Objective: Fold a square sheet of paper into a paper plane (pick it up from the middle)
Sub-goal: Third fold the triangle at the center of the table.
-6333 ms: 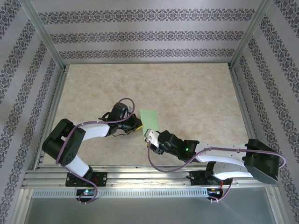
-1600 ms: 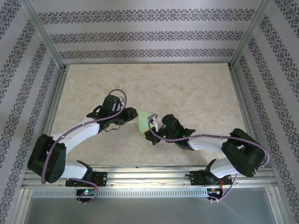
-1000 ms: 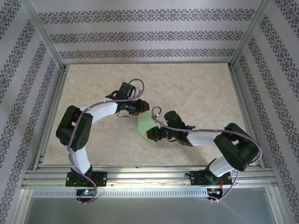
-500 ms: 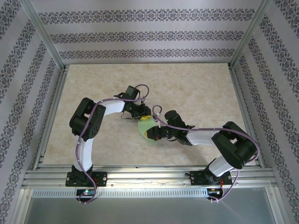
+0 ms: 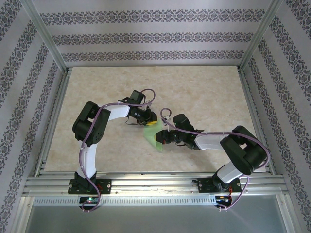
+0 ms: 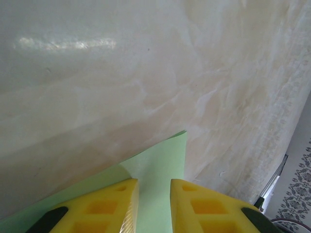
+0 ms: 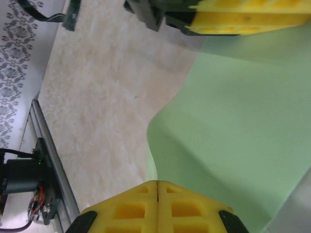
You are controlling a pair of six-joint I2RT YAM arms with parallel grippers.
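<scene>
Left gripper moved in, jaws narrowly apart astride sheet edge; right gripper clamped sheet. Two-handed fold grip nearly set.

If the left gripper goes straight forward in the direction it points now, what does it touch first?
The left gripper would meet the green sheet of paper first: it lies in the gap between the open fingers. Beyond the paper's corner only the table seems ahead; depth is unclear.
</scene>
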